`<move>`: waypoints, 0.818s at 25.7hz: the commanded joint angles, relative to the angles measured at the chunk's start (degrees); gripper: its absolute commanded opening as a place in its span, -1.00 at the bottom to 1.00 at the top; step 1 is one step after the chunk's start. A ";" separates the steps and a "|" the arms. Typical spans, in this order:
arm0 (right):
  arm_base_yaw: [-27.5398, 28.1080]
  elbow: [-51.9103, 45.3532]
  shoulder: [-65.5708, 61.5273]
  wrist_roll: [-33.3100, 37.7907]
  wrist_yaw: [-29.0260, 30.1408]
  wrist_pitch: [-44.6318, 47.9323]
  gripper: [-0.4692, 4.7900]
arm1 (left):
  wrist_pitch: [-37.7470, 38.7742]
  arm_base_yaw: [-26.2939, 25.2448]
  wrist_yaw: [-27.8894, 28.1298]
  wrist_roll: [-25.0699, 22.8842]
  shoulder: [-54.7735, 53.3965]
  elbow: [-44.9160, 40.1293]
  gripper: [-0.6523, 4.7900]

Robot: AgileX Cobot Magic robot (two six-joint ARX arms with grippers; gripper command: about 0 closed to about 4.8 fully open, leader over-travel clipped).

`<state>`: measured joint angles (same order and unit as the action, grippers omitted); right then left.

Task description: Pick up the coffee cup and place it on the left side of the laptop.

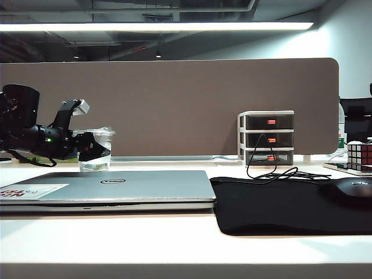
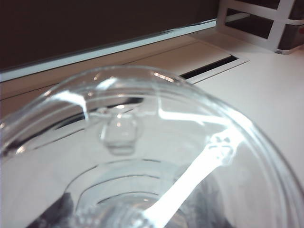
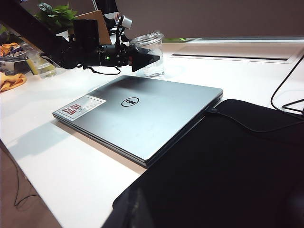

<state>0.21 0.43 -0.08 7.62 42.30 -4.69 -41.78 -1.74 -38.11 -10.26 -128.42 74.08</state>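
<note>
The coffee cup (image 1: 97, 133), clear with a clear lid, stands on the white table behind the laptop (image 1: 133, 186), near its left half. My left gripper (image 1: 96, 150) reaches in level from the left, with its black fingers on either side of the cup's body. In the left wrist view the cup (image 2: 142, 118) fills the frame, and the dark fingers (image 2: 52, 213) show through its wall. Contact is not clear. From the right wrist view, the cup (image 3: 154, 66) and left gripper (image 3: 145, 58) sit beyond the closed silver laptop (image 3: 142, 114). My right gripper (image 3: 142, 216) is a dark blur over the mouse pad.
A black mouse pad (image 1: 279, 203) with a mouse (image 1: 354, 189) lies right of the laptop. A small drawer unit (image 1: 266, 138), a trailing cable (image 1: 273, 173) and a puzzle cube (image 1: 360, 152) stand at the back right. A brown partition closes off the back. A bottle (image 3: 40, 66) stands far left.
</note>
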 commanded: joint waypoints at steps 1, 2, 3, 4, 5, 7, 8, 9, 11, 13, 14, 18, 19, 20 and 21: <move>0.00 -0.31 0.11 -0.13 0.02 0.39 -0.82 | -1.70 0.07 -0.26 0.22 0.17 0.17 0.35; 0.00 -0.31 0.11 -0.13 0.02 0.42 -0.82 | -1.70 0.04 -0.26 0.22 0.17 0.17 0.35; 0.00 -0.31 0.11 -0.13 0.02 0.42 -0.82 | -1.70 0.00 -0.28 0.24 0.20 0.17 0.35; 0.00 -0.31 0.11 -0.13 0.02 0.42 -0.82 | -1.73 -0.11 -0.46 0.24 0.22 0.17 0.35; 0.00 -0.31 0.11 -0.13 0.02 0.39 -0.82 | -1.73 -0.17 -0.63 0.26 0.31 0.17 0.35; 0.00 -0.31 0.11 -0.13 0.02 0.39 -0.82 | -1.73 -0.50 -0.70 1.07 0.55 0.15 0.35; 0.00 -0.31 0.11 -0.13 0.02 0.42 -0.82 | -1.75 -0.55 -0.68 1.55 0.68 0.13 0.35; 0.00 -0.31 0.11 -0.13 0.02 0.42 -0.82 | -1.73 -0.74 -0.70 1.57 0.94 0.09 0.35; 0.00 -0.31 0.11 -0.13 0.02 0.42 -0.82 | -1.79 -1.36 -0.70 2.01 1.29 0.04 0.36; 0.02 -0.31 0.11 -0.13 0.02 0.44 -0.82 | -1.75 -2.56 -1.95 1.90 2.73 -0.04 0.36; 0.02 -0.31 0.11 -0.13 0.02 0.46 -0.82 | -1.75 -2.84 -2.58 1.92 3.17 -0.04 0.36; 0.00 -0.31 0.11 -0.15 -0.17 0.52 -0.82 | -1.03 -5.73 -4.66 2.14 7.06 -1.81 0.36; 0.00 -0.31 0.11 -0.15 -0.17 0.59 -0.82 | -1.16 -6.80 -4.55 1.62 8.74 -3.65 0.36; 0.02 -0.31 0.11 -0.13 -0.17 0.63 -0.82 | -1.11 -7.32 -4.52 0.96 9.77 -4.83 0.36; 0.00 -0.31 0.11 -0.13 -0.17 0.61 -0.82 | -1.16 -8.39 -4.55 0.74 11.30 -6.88 0.36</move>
<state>0.21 0.43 -0.08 7.57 42.15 -4.62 -41.82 -9.61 -42.13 -8.84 -118.43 68.29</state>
